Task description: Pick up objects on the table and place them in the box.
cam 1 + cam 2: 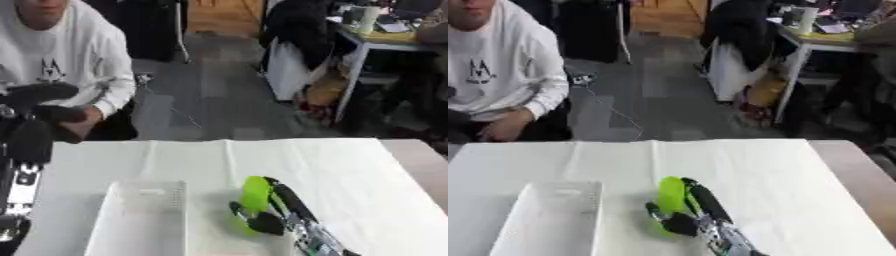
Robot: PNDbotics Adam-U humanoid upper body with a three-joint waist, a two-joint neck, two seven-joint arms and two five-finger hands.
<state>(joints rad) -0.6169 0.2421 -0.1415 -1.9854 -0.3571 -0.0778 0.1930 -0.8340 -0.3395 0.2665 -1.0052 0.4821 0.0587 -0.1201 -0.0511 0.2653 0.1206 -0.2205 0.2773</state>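
1. The desk (367,170) is covered with a white cloth, and the view is angled down across it.
2. The right hand (278,210) comes in from the lower right, its black fingers (290,199) stretched along a bright green object (254,194).
3. The thumb (249,218) sits on the other side of the green piece, so the hand is wrapped around it and grasping it.
4. What the green thing is, I can't make out: a long, rounded, lime-coloured shape, tilted, its upper end pointing toward the far side of the desk.
5. Whether it is lifted or still touching the cloth, I can't tell.
6. It sits just right of the box (144,220), close to the box's right wall but outside it.
7. The box is a white, shallow plastic tray with a long rectangular shape, lying on the near left part of the desk; nothing shows inside it.
8. The left hand (39,100) shows up high at the left edge in the left eye view, dark and close to the camera, well away from the box.
9. Its fingers look bent with nothing in them, though the shape is blurred.
10. The silver and black forearm (22,185) runs down the left edge below it.
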